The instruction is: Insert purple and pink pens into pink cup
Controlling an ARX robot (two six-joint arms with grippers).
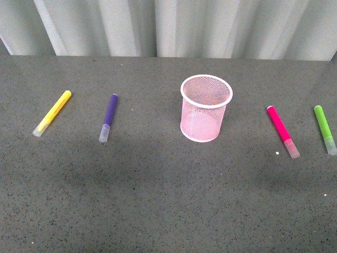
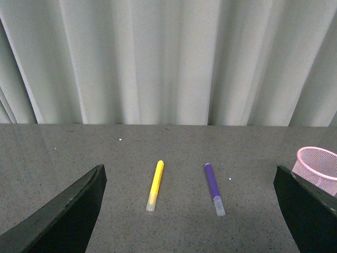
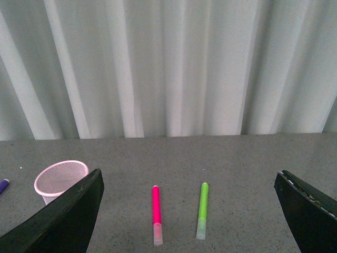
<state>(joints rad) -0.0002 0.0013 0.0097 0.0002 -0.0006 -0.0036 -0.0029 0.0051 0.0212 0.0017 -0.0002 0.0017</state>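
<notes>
The pink cup [image 1: 201, 124] stands upright near the middle of the grey table [image 1: 158, 200], its open mouth facing up

The purple pen [image 1: 109, 117] lies flat on the table to the left of the cup, well apart from it, with its clear cap toward the robot. A yellow pen [image 1: 52, 113] lies further left, slanted

The pink pen [image 1: 282, 130] lies flat to the right of the cup, also well apart, cap toward the robot. A green pen [image 1: 324, 129] lies near it, further right

The left claw [image 2: 188, 171] is spread wide and holds nothing; the yellow and purple pens show on the table between its fingers [image 2: 68, 216]

The right claw [image 3: 190, 174] is also spread wide and holds nothing, with the pink and green pens showing between its fingers [image 3: 308, 211]

A pale pleated curtain [image 1: 158, 26] hangs behind the table
</notes>
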